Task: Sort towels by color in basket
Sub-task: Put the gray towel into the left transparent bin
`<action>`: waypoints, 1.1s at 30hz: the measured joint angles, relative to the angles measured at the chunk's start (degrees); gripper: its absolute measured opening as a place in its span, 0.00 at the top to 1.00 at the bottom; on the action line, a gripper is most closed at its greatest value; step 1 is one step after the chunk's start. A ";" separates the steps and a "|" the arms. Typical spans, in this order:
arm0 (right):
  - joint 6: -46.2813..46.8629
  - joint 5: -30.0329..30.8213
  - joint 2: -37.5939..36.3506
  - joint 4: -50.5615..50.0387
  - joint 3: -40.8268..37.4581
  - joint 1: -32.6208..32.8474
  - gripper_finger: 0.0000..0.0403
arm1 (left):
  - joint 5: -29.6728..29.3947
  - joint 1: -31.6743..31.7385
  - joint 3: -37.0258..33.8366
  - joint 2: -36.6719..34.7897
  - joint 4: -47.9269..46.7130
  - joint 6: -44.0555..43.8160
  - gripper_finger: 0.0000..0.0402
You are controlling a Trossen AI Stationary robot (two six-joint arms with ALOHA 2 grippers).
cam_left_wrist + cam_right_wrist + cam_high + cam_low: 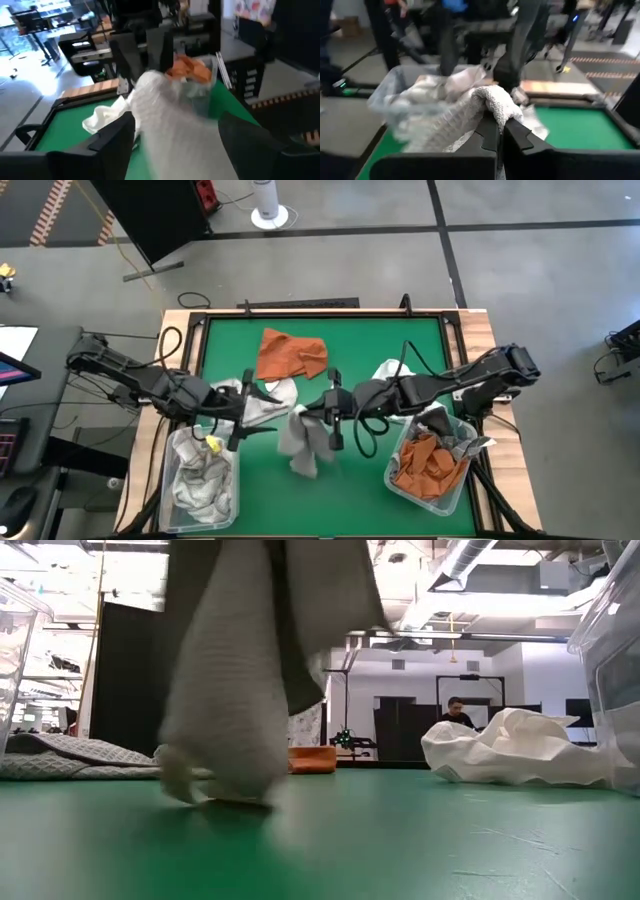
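Table: green mat [370,350], wood rim.
Room: grey concrete floor [540,270].
Right gripper [333,416]: clamped on grey towel [303,442].
Left gripper [246,412]: fingers spread wide.

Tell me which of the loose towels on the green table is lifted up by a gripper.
The grey towel at the middle: the right gripper pinches its top and it hangs down. The rust orange towel and the white towel lie on the table, untouched.
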 joint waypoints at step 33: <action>-14.58 -4.83 -0.02 33.52 0.00 -2.34 0.90 | 15.62 8.06 -0.04 12.96 26.92 4.22 0.61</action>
